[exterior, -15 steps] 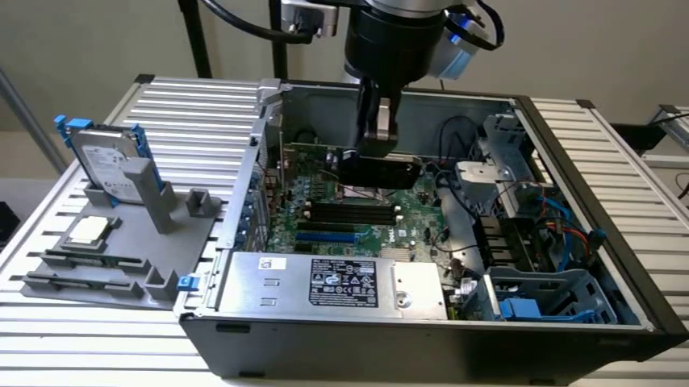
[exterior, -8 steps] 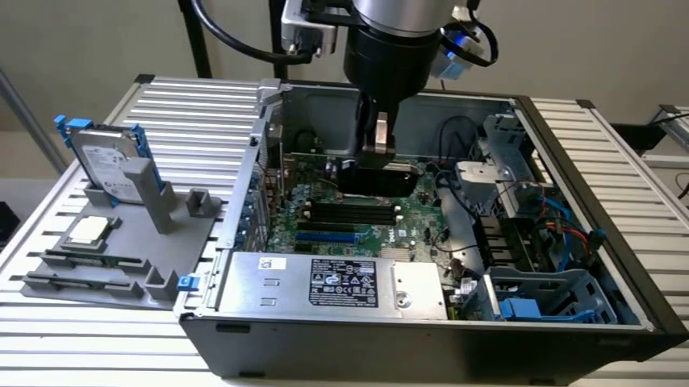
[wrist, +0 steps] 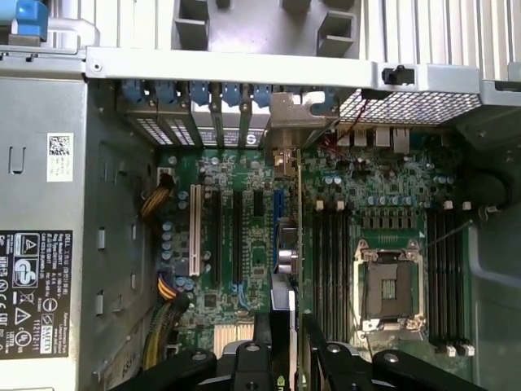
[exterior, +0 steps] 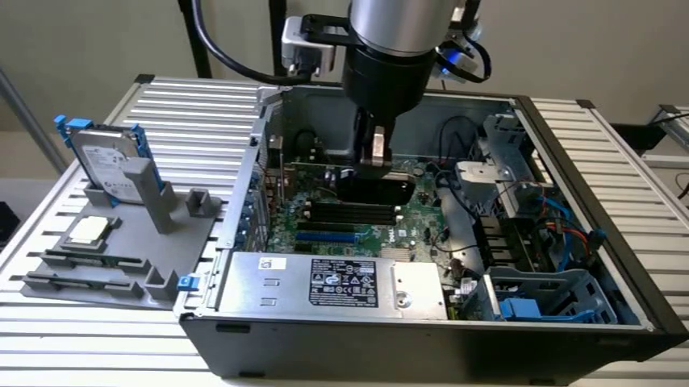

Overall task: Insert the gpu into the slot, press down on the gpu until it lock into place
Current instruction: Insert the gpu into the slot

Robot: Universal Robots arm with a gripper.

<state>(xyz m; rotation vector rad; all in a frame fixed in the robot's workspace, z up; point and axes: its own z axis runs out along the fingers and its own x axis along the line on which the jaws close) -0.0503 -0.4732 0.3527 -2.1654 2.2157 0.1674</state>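
My gripper (exterior: pixel 373 157) grips the gpu (exterior: pixel 375 191) edge-down over the blue slot (wrist: pixel 279 208); it seems not yet pressed home.

Black gpu (exterior: pixel 375 190) upright on edge, raised, unseated; long bright-blue slot (exterior: pixel 326 238) bare nearby.

A computer case (exterior: pixel 431 347) sits on the table (exterior: pixel 635 185), a parts tray (exterior: pixel 205 234) beside it on the exterior view's left, a hard drive (exterior: pixel 102 161) upright at the tray's far edge. Inside, the power supply (exterior: pixel 269 282) lines the near wall; the graphics card (exterior: pixel 375 191) stands over the middle of the motherboard (exterior: pixel 290 222).
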